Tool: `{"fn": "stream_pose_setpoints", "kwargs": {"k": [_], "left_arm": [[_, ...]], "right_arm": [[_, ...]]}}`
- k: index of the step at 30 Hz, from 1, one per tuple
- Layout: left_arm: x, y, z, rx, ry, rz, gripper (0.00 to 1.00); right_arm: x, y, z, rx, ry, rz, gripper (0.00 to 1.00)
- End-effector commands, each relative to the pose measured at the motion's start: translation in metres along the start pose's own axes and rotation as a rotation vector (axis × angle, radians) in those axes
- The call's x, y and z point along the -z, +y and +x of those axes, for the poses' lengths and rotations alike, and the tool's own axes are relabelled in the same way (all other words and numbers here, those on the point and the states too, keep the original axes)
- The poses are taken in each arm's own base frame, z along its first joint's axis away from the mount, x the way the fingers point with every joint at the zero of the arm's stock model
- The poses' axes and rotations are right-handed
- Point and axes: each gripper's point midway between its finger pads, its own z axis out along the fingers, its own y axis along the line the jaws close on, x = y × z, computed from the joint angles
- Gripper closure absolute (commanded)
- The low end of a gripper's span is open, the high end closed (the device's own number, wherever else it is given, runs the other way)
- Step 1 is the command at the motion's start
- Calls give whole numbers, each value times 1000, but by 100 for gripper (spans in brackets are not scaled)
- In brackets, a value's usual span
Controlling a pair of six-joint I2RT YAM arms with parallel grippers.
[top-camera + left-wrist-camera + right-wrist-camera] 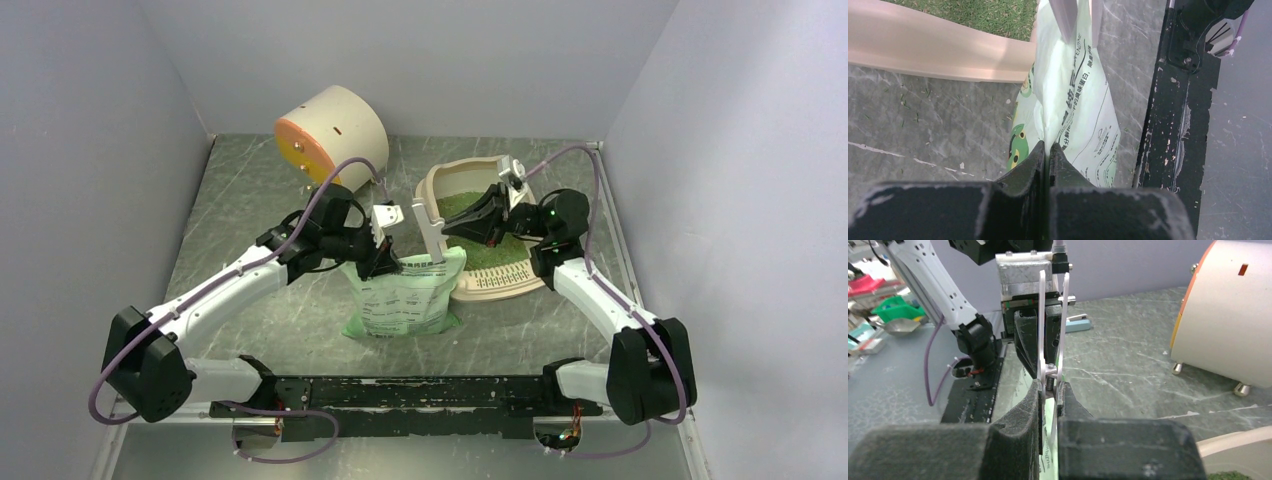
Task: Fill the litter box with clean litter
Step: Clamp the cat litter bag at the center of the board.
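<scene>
Litter box [430, 192] far right on counter [260, 210], part-filled with clean litter [490, 255]; left claw [1048, 150] pinching litter bag [405, 300] upright beside it, right claw [1050, 387] clamped on white clip [1041, 315], apparently to unseal.

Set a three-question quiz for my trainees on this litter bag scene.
1. True or false: the litter box holds green litter.
2. The left pincer is shut on: A) the cabinet, B) the bag, C) the table.
3. Which pincer grips the white clip?
Key: 1 true; 2 B; 3 the right pincer.
</scene>
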Motion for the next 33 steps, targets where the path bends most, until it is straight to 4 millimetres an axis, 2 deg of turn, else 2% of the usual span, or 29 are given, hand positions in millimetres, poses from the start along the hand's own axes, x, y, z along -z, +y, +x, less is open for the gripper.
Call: {"fn": "stream_pose_setpoints", "kwargs": {"k": [1, 7, 11, 19, 24, 33], "left_arm": [[13, -10, -53, -89, -186, 23, 95], [13, -11, -56, -84, -203, 30, 95], [15, -11, -59, -88, -209, 25, 95], [14, -12, -55, -78, -206, 29, 95], [12, -10, -47, -66, -184, 21, 95], [10, -12, -41, -41, -196, 22, 95]], "right_arm": [[-3, -5, 2, 101, 42, 7, 100], [-4, -13, 25, 130, 177, -13, 100], [0, -14, 28, 140, 234, -8, 100], [-10, -8, -12, 199, 99, -17, 100], [-12, -3, -18, 185, 45, -18, 100], [-14, -12, -16, 190, 38, -2, 100]]}}
